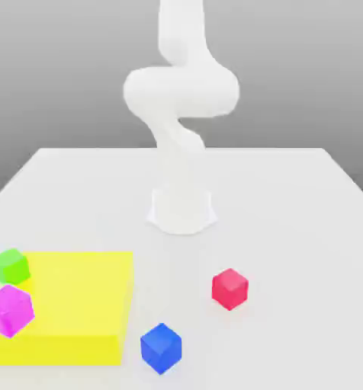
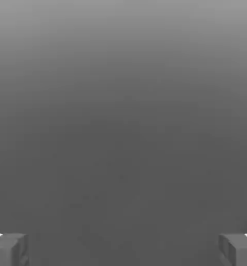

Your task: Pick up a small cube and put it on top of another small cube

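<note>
The small bright blue cube (image 1: pixel 161 348) rests on the white table near the front, just off the yellow slab's corner. The magenta-pink cube (image 1: pixel 10 310) sits on the yellow slab (image 1: pixel 78 305) at the exterior view's left, near its front-left part. The arm (image 1: pixel 181 114) rises from its base at the table's middle and goes up out of the exterior view. In the hand view my gripper (image 2: pixel 123 249) is open, its two grey fingertips (image 2: pixel 9 249) wide apart with nothing between them, facing plain grey background.
A green cube (image 1: pixel 11 266) sits at the yellow slab's back-left corner, close behind the magenta-pink cube. A red cube (image 1: pixel 230 289) stands on the table to the exterior view's right of the slab. The arm's white base (image 1: pixel 182 209) stands mid-table.
</note>
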`<state>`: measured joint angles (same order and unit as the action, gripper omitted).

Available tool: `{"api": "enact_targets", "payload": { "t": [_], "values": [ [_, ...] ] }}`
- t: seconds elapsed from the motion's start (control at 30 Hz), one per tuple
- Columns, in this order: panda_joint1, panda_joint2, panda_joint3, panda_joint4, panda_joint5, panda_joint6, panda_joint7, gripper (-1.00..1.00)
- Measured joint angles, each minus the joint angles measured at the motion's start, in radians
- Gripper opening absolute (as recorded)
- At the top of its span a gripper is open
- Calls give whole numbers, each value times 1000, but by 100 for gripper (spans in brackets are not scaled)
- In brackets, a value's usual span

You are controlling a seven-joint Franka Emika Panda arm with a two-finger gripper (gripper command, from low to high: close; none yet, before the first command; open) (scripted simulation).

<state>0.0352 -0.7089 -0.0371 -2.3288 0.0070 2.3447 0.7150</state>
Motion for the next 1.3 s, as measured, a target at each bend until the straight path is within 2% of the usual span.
{"api": "enact_targets", "payload": {
  "t": [0.4,0.57,0.8,0.97,1.0,1.2,1.3],
  "values": [
    [147,440,-169,-139,67,216,-434,0],
    [167,623,-197,-196,111,304,-625,0],
    [146,872,-194,-272,120,433,-845,0],
    [77,1054,-108,-246,201,568,-929,0],
    [61,1082,-89,-240,212,591,-939,-100],
    [52,1096,-80,-237,217,600,-942,-100],
    [79,1030,-115,-251,180,549,-915,-100]
  ]
}}
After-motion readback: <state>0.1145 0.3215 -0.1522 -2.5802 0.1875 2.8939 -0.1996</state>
